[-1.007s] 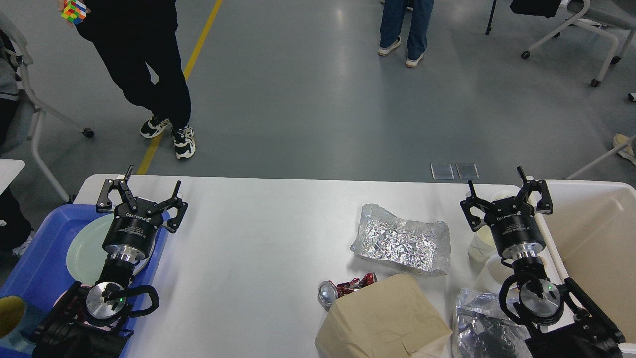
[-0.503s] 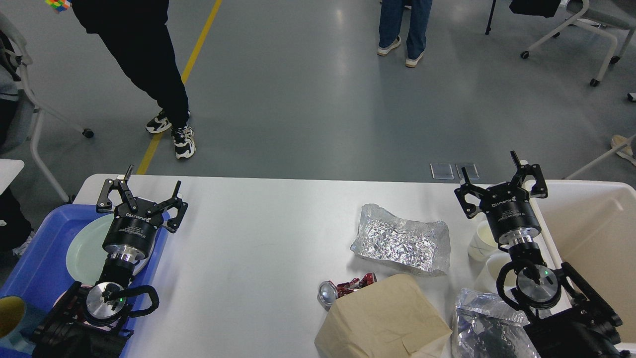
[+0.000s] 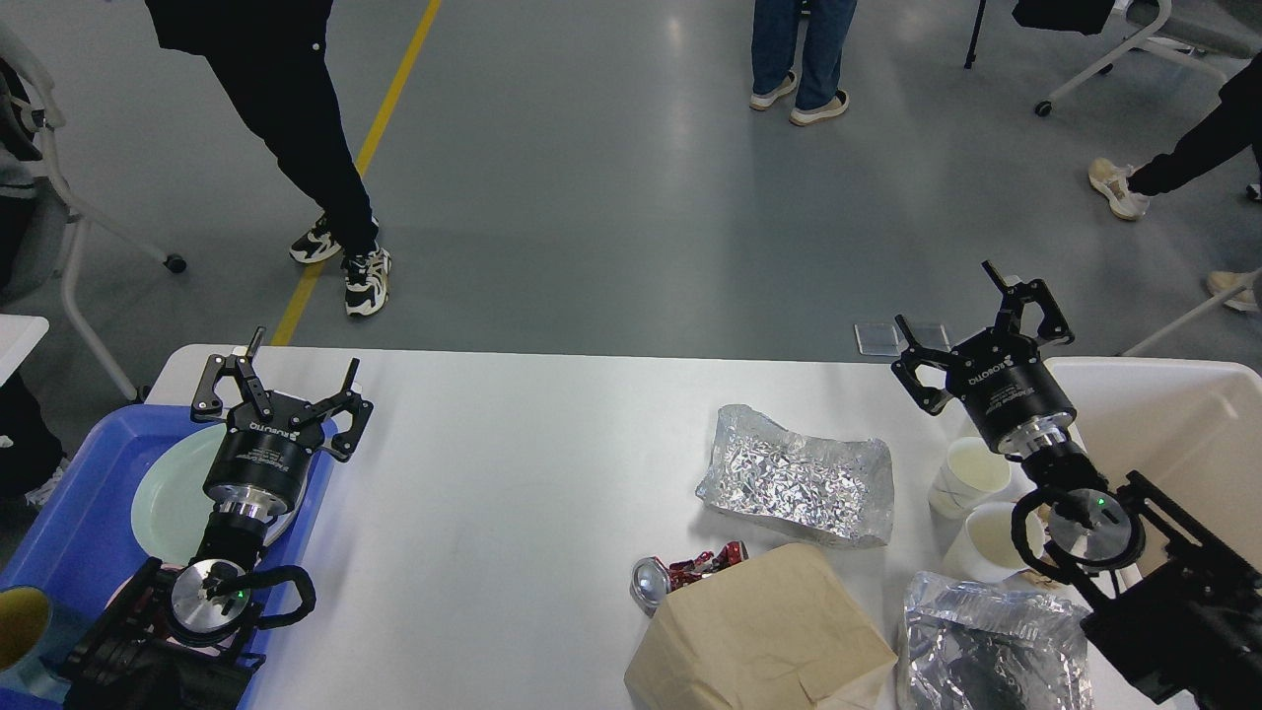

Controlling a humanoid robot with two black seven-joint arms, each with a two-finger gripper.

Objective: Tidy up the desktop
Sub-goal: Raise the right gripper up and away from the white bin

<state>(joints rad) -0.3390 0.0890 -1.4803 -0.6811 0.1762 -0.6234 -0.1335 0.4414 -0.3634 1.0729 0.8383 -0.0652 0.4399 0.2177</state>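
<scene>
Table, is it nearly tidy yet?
Not yet. Both grippers, left and right, are open and hold nothing. A plate already sits in the blue tray. Foil, a crushed can, a paper bag and three cups remain on the table.

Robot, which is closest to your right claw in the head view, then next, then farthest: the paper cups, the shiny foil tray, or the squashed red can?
From my right gripper:
1. Paper cups, just below it, by the cream bin.
2. Foil tray, further left, mid-table.
3. Crushed red can, lower left, poking out beside the brown paper bag.
</scene>
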